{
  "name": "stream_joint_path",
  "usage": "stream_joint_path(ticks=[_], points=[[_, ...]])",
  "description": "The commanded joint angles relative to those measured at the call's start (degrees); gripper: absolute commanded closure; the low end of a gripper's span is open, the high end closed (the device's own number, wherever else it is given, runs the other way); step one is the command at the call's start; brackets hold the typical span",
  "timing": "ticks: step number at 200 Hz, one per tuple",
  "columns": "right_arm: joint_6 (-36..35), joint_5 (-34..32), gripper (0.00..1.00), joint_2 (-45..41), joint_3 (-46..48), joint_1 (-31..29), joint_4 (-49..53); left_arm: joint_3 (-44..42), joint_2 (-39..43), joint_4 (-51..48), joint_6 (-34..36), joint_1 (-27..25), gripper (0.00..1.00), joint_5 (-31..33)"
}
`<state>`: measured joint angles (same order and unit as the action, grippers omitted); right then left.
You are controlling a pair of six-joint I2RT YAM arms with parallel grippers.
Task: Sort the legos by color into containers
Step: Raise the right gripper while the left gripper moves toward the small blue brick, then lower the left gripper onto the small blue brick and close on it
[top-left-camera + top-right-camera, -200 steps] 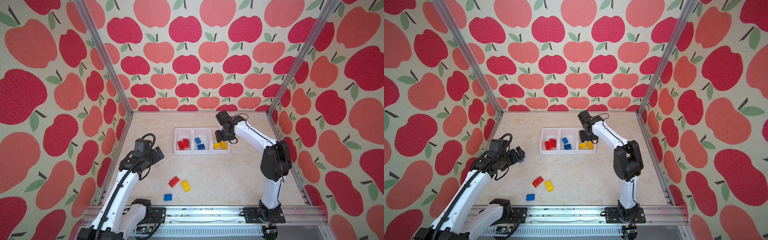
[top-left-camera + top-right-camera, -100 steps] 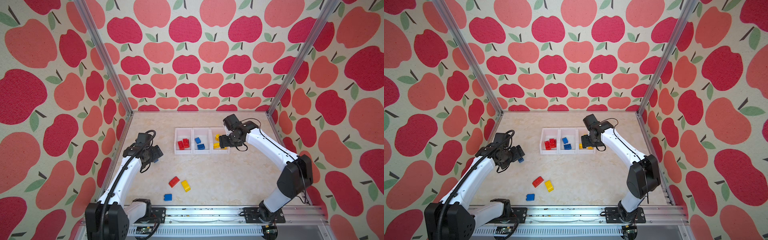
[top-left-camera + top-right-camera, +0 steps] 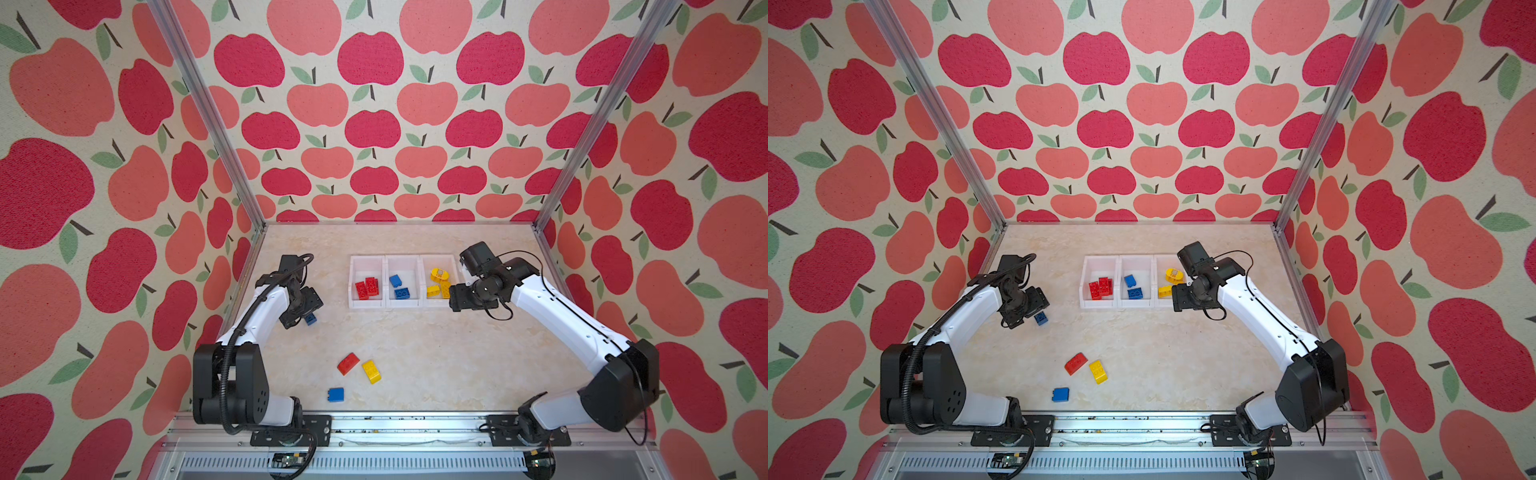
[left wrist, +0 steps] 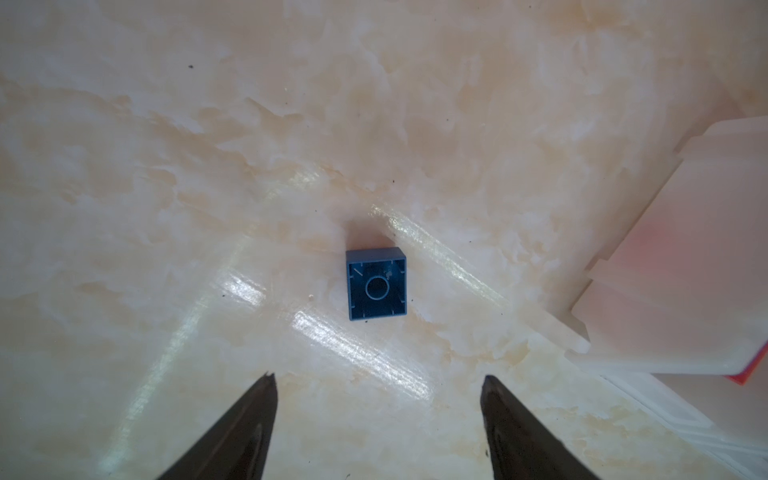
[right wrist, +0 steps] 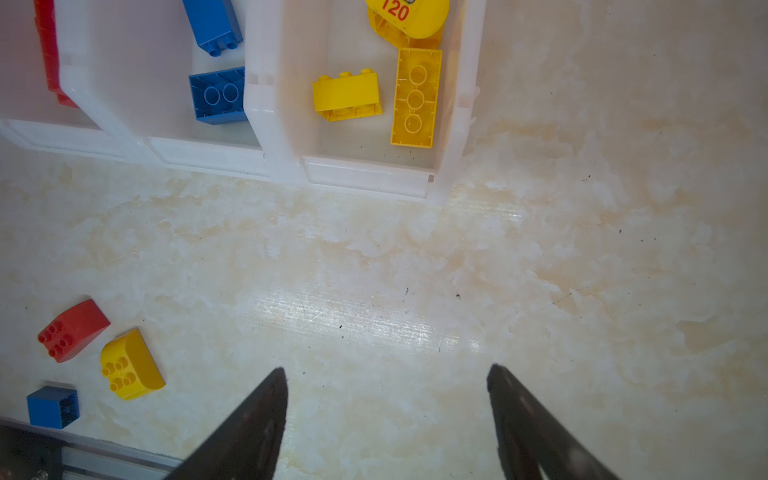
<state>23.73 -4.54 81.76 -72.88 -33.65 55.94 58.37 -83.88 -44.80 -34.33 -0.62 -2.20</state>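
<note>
Three joined white containers [image 3: 384,303] stand mid-table, holding red [image 3: 366,287], blue [image 3: 401,293] and yellow legos [image 5: 347,95], including the rounded "120" piece [image 5: 409,14]. My left gripper [image 4: 378,376] is open and hangs just over a small blue brick [image 4: 376,284] that lies hollow side up, left of the containers [image 4: 685,270]; in a top view the brick [image 3: 311,319] peeks out beside the gripper [image 3: 305,309]. My right gripper [image 5: 386,368] is open and empty, over bare table in front of the yellow container [image 5: 365,174]. Loose red [image 3: 348,363], yellow [image 3: 371,371] and blue [image 3: 335,394] bricks lie near the front.
Aluminium frame posts and apple-patterned walls close in the table on three sides. A metal rail [image 3: 374,419] with both arm bases runs along the front edge. The loose blue brick [image 5: 53,406] lies close to that rail.
My right gripper has drawn back from the yellow container toward the front and opened. My left gripper has dropped down over the small blue brick and its jaws have narrowed somewhat.
</note>
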Motion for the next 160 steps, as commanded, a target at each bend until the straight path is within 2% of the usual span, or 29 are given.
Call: stream_joint_path(ticks=[1, 75, 160], points=[[1.93, 0.07, 0.22, -2.93, 2.16, 0.31, 1.54, 2.11, -2.96, 0.51, 2.65, 0.7, 0.25, -1.08], [2.12, 0.05, 0.22, -4.78, 3.24, 1.2, 1.9, 3.94, -10.25, 3.27, 4.0, 0.8, 0.32, -1.85], [1.16, 0.56, 0.22, -4.07, 2.48, 2.17, 2.24, 2.2, -12.55, 5.05, 2.95, 0.8, 0.4, -1.14]])
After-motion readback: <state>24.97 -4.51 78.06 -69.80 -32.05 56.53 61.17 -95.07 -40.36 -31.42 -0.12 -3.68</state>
